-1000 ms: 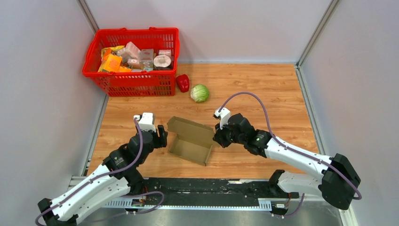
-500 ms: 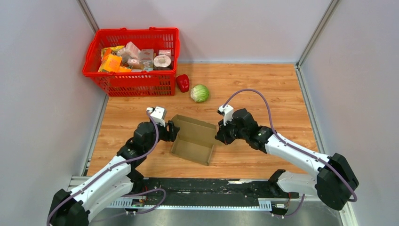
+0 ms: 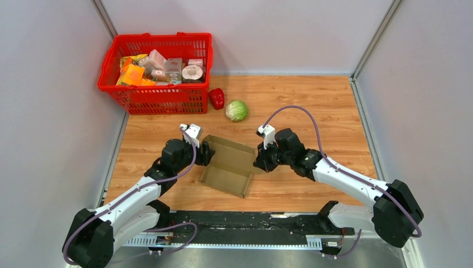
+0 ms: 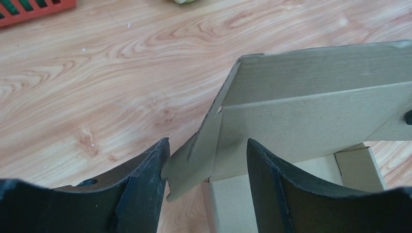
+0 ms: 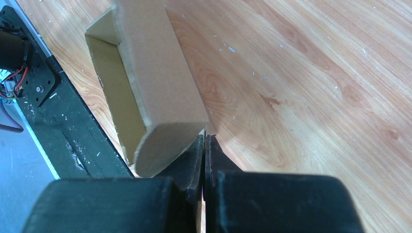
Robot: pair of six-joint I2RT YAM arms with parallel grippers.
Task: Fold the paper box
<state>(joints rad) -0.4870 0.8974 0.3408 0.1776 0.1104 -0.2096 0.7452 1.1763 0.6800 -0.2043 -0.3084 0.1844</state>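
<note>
The paper box [image 3: 226, 166], plain brown cardboard, lies open-topped on the wood table between my two arms, its back wall standing. My left gripper [image 3: 206, 153] is at the box's left end. In the left wrist view it [image 4: 208, 145] is open, and the box's left corner flap [image 4: 192, 162] stands between the fingers, close to the left one. My right gripper [image 3: 259, 162] is at the box's right end. Its jaws [image 5: 204, 138] are shut on the thin cardboard of the box's raised right end flap [image 5: 163, 145].
A red mesh basket [image 3: 162, 37] with several printed packages stands at the back left. A red pepper [image 3: 216, 98] and a green cabbage [image 3: 237, 110] lie just behind the box. A black rail [image 3: 234, 223] runs along the near edge; walls close in both sides.
My left arm has reached forward and to the right, bringing its open jaws around the box's left corner flap. The right gripper has shifted slightly and stays shut at the right end.
</note>
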